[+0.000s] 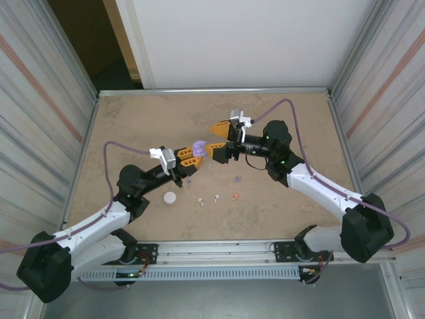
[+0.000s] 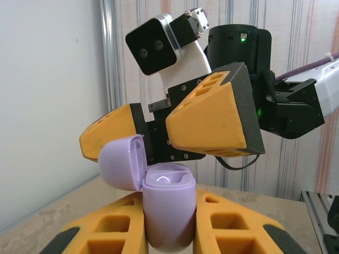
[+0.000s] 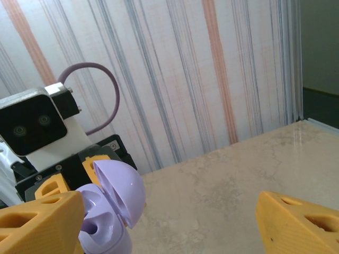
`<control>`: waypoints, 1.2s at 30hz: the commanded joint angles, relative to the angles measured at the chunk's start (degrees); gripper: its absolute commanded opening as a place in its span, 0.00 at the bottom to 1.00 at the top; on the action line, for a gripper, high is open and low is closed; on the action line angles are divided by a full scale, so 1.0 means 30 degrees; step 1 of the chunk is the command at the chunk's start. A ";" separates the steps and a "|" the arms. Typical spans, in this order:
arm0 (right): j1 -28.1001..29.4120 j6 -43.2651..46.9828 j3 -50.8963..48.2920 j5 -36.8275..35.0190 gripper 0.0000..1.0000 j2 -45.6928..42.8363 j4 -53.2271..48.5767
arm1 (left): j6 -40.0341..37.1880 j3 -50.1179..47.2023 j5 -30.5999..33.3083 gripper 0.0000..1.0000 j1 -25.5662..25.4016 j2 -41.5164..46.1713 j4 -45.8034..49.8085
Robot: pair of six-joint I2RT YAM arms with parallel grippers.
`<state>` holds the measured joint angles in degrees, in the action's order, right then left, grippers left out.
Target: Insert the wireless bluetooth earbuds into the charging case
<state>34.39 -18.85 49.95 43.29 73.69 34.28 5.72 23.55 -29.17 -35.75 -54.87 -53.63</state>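
The left claw (image 1: 194, 155) is shut tight on the purple charging case (image 1: 198, 146). It holds the case up off the table (image 1: 133, 126), in the middle. In the left wrist view the case (image 2: 167, 206) stands upright between the two orange fingers (image 2: 106, 233), and they press on both of its sides. Its lid (image 2: 123, 161) is flipped open and leans to one side.

Down on the table, just below the left claw in the top view, lies a small white round case (image 1: 170, 197). To the right of it lie the earbuds, all out on the table and not in the charging case. First come two white earbuds, one (image 1: 200, 202) and then the other (image 1: 216, 197), close together. Next is a coral-pink earbud (image 1: 235, 195). A purple earbud (image 1: 237, 179) lies just above it. They are very tiny, so I cannot tell which way they point.

The right claw (image 1: 209, 139) faces the left claw from the other side – its jaws are wide apart and it has hold of nothing. In the right wrist view the open case (image 3: 106, 222) sits just beside one orange finger (image 3: 37, 222), and the other finger is well apart from it. I cannot tell if the near finger touches the case.
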 commanded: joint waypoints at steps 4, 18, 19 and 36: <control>-0.0210 0.0337 0.0261 -0.0427 0.83 -0.0919 -0.0436 | -0.0389 -0.0020 0.0398 0.00 -0.0125 0.0402 -0.0058; -0.0388 -0.1183 0.1166 -0.4667 0.78 -0.0495 -1.0358 | -0.2311 -0.1345 0.3312 0.00 -0.0127 0.5645 0.4586; -0.0379 -0.1597 0.1351 -0.4799 0.76 -0.0152 -1.0992 | -0.2298 -0.1411 0.3397 0.00 -0.0125 0.6058 0.4858; 0.2611 -0.4295 0.4825 -0.6105 0.55 0.8134 -1.4562 | -0.2036 -0.1863 0.2549 0.00 -0.0125 0.9005 0.5563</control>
<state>40.84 -29.19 61.76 25.50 95.46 -7.68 -0.03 18.13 -20.51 -35.75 -28.16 -35.81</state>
